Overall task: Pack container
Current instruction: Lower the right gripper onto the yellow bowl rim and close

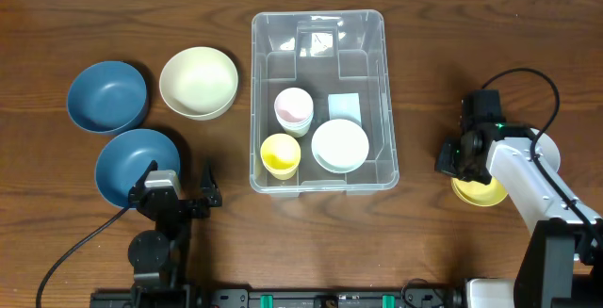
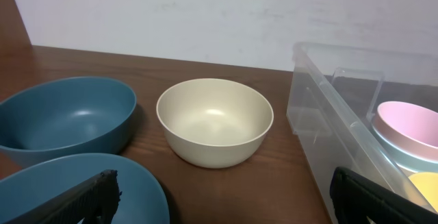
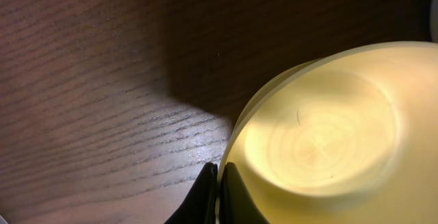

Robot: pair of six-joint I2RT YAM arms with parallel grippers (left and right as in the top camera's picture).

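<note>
Evidently right tool [image 3: 219, 196] nipped on yellow bowl [image 3: 321, 135] rim at 3 o'clock of container [image 1: 283, 68], for lifting in (my guess); container centre of counter [image 1: 94, 7], part filled; left tool [image 2: 226, 196] spread, idle at 7 o'clock.

Cups [image 1: 293, 108] in container [image 1: 317, 14], bowls [image 1: 198, 82] left.

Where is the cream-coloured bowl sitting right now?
In the overhead view, the cream bowl sits on the left side of the table, just beside the left wall of the clear container, with a blue bowl further left.
</note>
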